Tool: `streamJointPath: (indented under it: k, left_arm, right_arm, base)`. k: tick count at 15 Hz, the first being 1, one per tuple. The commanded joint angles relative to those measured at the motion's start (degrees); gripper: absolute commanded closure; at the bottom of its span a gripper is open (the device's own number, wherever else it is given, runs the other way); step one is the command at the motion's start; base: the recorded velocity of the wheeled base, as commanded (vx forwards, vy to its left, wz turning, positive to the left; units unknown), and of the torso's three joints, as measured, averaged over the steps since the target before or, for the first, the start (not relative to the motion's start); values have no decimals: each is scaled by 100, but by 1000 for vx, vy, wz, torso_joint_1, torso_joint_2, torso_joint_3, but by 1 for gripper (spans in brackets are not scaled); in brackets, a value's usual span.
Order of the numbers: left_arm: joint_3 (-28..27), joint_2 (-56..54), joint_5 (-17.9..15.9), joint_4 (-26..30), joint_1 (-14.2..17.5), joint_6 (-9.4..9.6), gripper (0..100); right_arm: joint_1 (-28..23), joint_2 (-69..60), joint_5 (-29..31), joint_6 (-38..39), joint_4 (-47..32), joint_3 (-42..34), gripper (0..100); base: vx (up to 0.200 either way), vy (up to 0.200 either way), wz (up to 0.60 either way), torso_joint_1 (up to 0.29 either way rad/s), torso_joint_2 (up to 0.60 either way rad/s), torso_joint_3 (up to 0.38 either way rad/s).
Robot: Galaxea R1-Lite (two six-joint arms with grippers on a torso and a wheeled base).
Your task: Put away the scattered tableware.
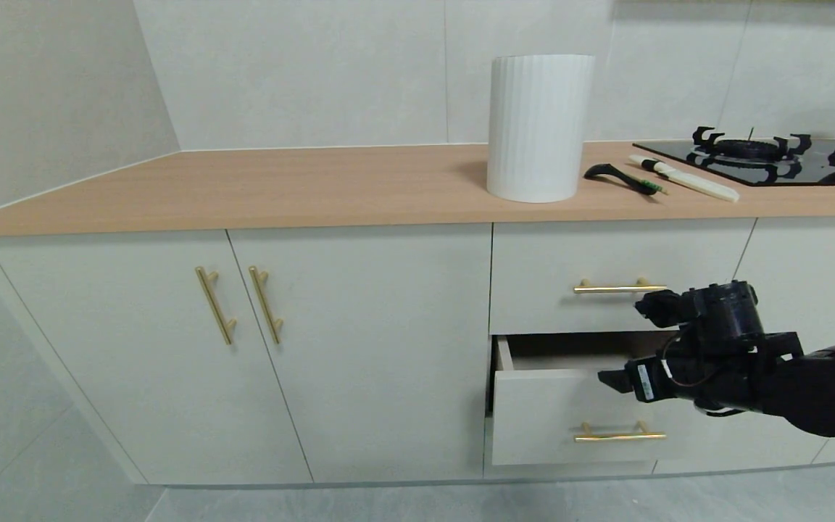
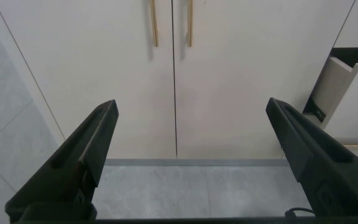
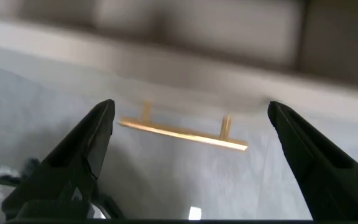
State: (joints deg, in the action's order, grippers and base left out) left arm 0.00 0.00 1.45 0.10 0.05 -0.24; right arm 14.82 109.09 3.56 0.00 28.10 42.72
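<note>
Your right gripper [image 1: 631,341] hangs released at five o'clock from the tall white ribbed canister [image 1: 537,127], before the part-open white drawer [image 1: 548,413]. Your left gripper [image 2: 191,106] is spread too.

Soft, even light fills the head view: the white canister [image 1: 541,127] throws only a faint shadow on the desk [image 1: 316,185] toward 9 o'clock, and the black hob [image 1: 751,165] at 2 o'clock carries pale reflections. The cupboard doors' edges lean outward at the top toward 11 o'clock from lens distortion. In the right wrist view the drawer handle [image 3: 182,134] and the panels behind it are smeared, and the fingers [image 3: 79,162] are dark silhouettes.
</note>
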Motion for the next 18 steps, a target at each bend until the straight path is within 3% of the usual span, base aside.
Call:
streamJointPath:
  k: [1,7,18]
  left_arm:
    - [0,0,-4,-1,4,-2,0]
    - [0,0,4,-1,4,-2,0]
    - [0,0,-4,-1,-5,-2,0]
  right_arm:
    - [21,-204,22,44,178,9,0]
    - [21,912,453,272,1312,132,0]
    - [21,1316,681,475,1321,290,0]
  base:
    - [0,0,0,0,0,0]
    - [0,0,0,0,0,0]
    - [0,0,0,0,0,0]
